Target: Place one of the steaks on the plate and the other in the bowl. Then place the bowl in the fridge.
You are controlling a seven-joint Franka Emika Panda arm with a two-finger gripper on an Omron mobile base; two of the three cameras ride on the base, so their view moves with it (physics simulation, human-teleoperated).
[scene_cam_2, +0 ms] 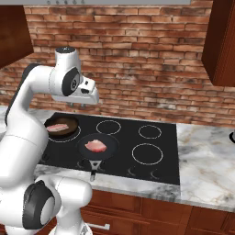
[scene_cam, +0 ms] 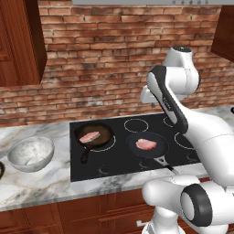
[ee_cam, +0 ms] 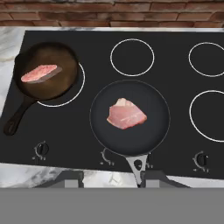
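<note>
One pink steak (ee_cam: 39,73) lies in a brown cast-iron pan (scene_cam: 93,135) on the cooktop's rear left burner. The other steak (ee_cam: 126,114) lies in a black frying pan (ee_cam: 129,117) on the front middle burner, its handle toward the counter edge. My gripper (ee_cam: 113,180) hangs open high above the black pan with nothing between its fingertips; it also shows under the hand as the gripper (scene_cam_2: 80,106). The whitish speckled bowl (scene_cam: 31,153) stands on the marble counter left of the cooktop, with no steak in it. The plate and the fridge are out of view.
The black cooktop (scene_cam_2: 151,151) has free burners on its right half. Marble counter (scene_cam_2: 206,165) runs to the right, with a dark object (scene_cam_2: 233,136) at the picture's edge. A brick wall stands behind, with wooden cabinets (scene_cam: 20,41) above. A cut-off dark sliver (scene_cam: 1,170) lies beside the bowl.
</note>
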